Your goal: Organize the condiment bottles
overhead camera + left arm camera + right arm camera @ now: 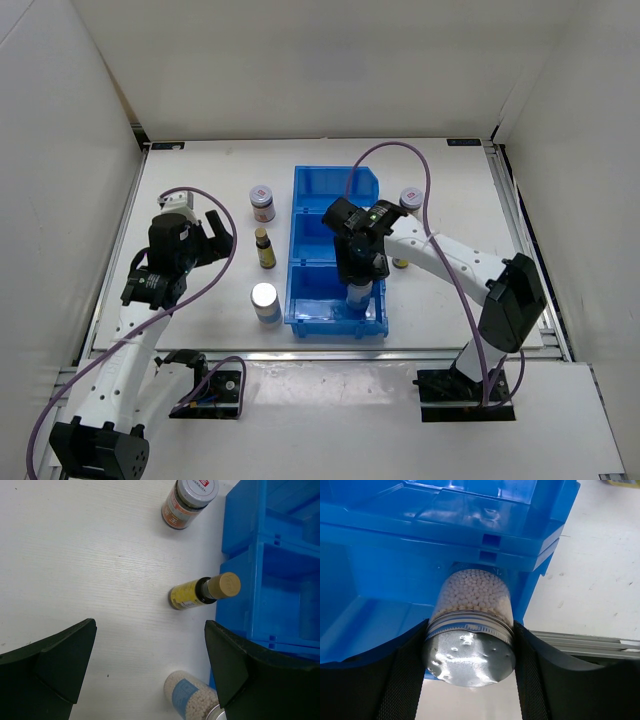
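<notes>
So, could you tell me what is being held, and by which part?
The right jaws grip the white-blue bottle by the sides of its silver top; the left jaws hold nothing.

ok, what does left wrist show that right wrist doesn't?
Left wrist only: the open left tool, a grey-lidded jar, a tan-capped yellow bottle and a white-blue bottle, all on the table outside the blue bin. Right wrist only: the right tool gripping a silver-topped bottle. Both: the blue bin and the table.
</notes>
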`<state>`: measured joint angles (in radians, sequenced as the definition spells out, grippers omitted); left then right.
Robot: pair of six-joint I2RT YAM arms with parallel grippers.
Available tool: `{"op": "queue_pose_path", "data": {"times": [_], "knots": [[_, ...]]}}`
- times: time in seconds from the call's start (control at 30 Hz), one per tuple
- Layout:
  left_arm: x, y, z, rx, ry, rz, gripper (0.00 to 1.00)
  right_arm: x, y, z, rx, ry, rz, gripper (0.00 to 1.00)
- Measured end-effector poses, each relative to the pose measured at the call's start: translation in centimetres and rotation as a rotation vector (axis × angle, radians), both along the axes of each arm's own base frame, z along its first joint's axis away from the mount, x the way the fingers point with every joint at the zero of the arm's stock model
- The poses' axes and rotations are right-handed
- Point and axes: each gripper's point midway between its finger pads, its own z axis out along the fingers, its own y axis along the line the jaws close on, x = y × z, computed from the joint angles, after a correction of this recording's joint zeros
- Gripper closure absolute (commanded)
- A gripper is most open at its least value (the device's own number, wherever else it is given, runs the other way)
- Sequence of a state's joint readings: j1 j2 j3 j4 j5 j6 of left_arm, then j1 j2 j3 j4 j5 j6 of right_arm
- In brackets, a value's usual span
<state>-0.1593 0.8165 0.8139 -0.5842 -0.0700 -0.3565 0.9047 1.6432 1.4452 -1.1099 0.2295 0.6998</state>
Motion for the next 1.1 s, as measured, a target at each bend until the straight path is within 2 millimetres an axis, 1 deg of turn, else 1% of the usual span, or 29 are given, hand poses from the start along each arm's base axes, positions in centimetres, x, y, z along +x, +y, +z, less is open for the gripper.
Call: {"op": "queue_pose_path", "data": {"times": [0.07, 0.1, 0.17, 0.2, 0.3, 0.4, 0.6, 0.73, 0.8, 0.87, 0.93, 1.0, 1.1], "knots": [[0.0, -0.1, 0.0, -0.004, 0.001, -0.007, 0.00, 0.0, 0.1, 0.0, 0.006, 0.001, -0.007, 0.53], [-0.1, -0.3, 0.0, -0.008, 0.000, -0.015, 0.00, 0.0, 0.2, 0.0, 0.009, 0.002, -0.010, 0.42], [-0.2, -0.8, 0.2, -0.022, -0.003, -0.042, 0.00, 0.0, 0.4, 0.0, 0.018, 0.001, -0.019, 0.34], [-0.4, -1.1, 0.3, -0.031, -0.006, -0.059, 0.00, 0.0, 0.4, 0.0, 0.023, 0.000, -0.025, 0.26], [-0.8, -2.2, 0.7, -0.063, -0.013, -0.116, 0.00, 0.0, 0.4, 0.5, 0.045, -0.013, -0.043, 0.17], [-1.7, -3.2, 0.9, -0.106, -0.004, -0.156, 0.00, -0.2, -0.1, 1.7, 0.080, -0.051, -0.058, 0.09], [-3.2, -5.1, 1.5, -0.202, 0.021, -0.199, 0.00, 0.2, -1.2, 5.0, 0.136, -0.171, -0.082, 0.01], [-4.4, -6.9, 2.3, -0.253, 0.018, -0.268, 0.00, 0.4, -2.0, 6.8, 0.153, -0.250, -0.074, 0.00], [-5.2, -7.6, 2.9, -0.270, 0.008, -0.307, 0.00, 0.5, -2.4, 7.4, 0.173, -0.285, -0.078, 0.00], [-5.9, -8.3, 3.2, -0.287, 0.010, -0.338, 0.00, 0.4, -2.9, 7.2, 0.174, -0.302, -0.082, 0.00], [-6.6, -8.8, 3.2, -0.301, 0.028, -0.360, 0.00, 0.1, -3.4, 6.4, 0.157, -0.294, -0.083, 0.00], [-7.4, -9.2, 2.5, -0.304, 0.067, -0.373, 0.00, -0.1, -3.5, 5.8, 0.142, -0.285, -0.080, 0.00], [-8.7, -9.6, 1.1, -0.298, 0.153, -0.372, 0.00, -0.2, -3.2, 5.6, 0.135, -0.295, -0.070, 0.00]]}}
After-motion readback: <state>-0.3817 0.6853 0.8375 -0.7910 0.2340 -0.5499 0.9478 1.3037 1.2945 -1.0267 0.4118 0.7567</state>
